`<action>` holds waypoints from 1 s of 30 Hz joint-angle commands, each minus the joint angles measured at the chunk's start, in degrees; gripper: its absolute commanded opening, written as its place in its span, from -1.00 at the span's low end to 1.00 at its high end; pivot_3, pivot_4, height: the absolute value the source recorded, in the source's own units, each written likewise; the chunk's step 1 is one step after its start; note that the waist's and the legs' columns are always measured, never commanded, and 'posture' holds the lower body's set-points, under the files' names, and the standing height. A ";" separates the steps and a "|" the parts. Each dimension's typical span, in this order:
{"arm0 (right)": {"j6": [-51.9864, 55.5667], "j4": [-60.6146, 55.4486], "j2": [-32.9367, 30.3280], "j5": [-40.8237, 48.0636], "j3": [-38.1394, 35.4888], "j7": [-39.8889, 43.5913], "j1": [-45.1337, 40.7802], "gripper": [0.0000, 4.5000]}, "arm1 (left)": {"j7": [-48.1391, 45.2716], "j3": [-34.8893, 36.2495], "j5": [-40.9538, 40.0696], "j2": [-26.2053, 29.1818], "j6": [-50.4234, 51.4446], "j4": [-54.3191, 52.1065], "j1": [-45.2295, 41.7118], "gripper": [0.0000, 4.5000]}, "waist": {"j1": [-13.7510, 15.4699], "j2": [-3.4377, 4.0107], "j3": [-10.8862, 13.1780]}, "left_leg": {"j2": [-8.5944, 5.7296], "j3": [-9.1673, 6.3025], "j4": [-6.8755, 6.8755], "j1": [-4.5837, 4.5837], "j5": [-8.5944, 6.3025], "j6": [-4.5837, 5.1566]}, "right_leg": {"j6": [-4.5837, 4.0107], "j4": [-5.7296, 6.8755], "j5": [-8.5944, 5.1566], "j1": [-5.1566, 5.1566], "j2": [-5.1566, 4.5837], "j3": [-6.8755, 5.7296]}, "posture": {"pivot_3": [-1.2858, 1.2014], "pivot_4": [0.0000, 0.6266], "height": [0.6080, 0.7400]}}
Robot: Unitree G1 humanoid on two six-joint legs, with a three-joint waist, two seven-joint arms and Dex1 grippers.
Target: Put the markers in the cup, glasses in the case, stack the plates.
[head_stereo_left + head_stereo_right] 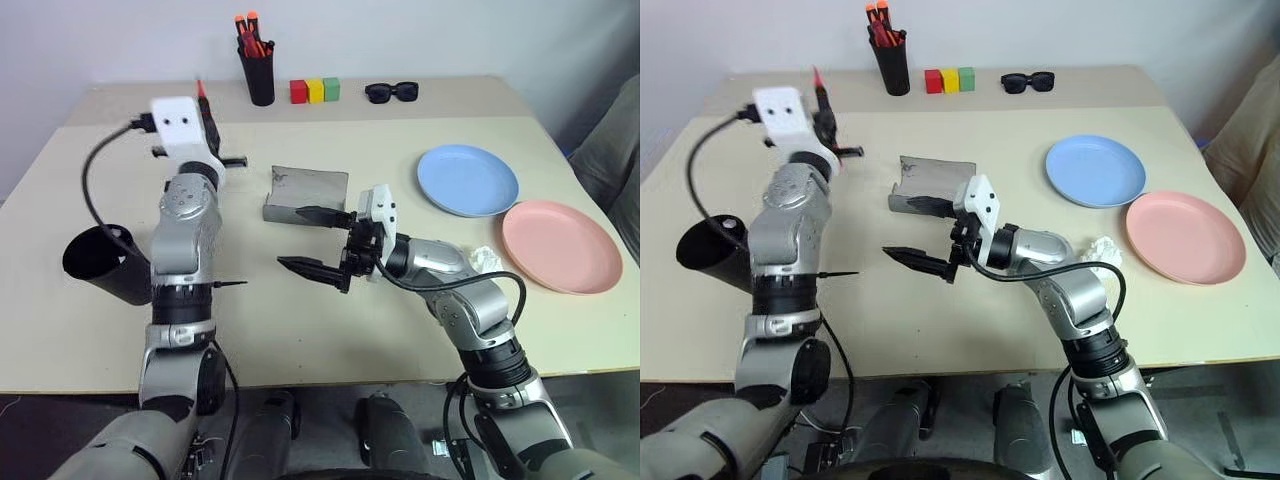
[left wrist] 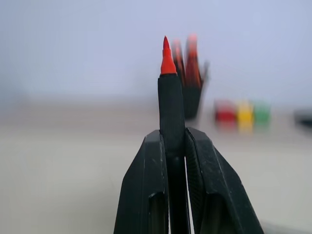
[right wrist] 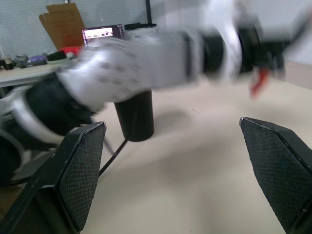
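Left gripper (image 2: 174,161): fingers pressed together on the black-bodied marker (image 2: 170,112); the marker stands between the two pads with its red tip clear above them. Gripper is raised off the table at far left.
Right gripper (image 1: 318,240): fingers spread wide, nothing between them; pointing toward the left, above the middle of the table, just near of the case.
Table (image 1: 300,330): light beige surface carrying everything below.
Case (image 1: 305,194): grey, lying open at table centre, just beyond the right gripper's far finger.
Cup (image 1: 105,265): wide black cup at the near left, upright with its mouth facing up, beside the left arm.
Blue plate (image 1: 467,180): on the right half of the table, far of the pink one.
Pink plate (image 1: 560,245): near right, its rim just beside the blue plate's rim; the two lie side by side, not stacked.
Pen holder (image 1: 260,72): narrow black holder at the far edge with orange-capped pens in it.
Blocks (image 1: 315,91): red, yellow, green in a row, right of the pen holder.
Sunglasses (image 1: 391,92): chunky black pair, far edge, right of the blocks.
White crumpled item (image 1: 487,259): on the table beside the right forearm, near the pink plate; cannot tell what it is.
White marker: cannot locate.
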 commanded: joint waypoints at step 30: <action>3.86 -3.45 0.95 7.36 -1.79 3.31 -3.81 1.00 | 13.05 7.54 19.14 -3.88 -17.20 -24.41 39.05 -0.99 | 0.62 -0.01 -0.03 | 0.05 -0.04 0.05 0.01 -0.02 0.03 | -0.06 -0.15 -0.01 0.11 0.05 -0.06 | 0.03 -0.52 1.00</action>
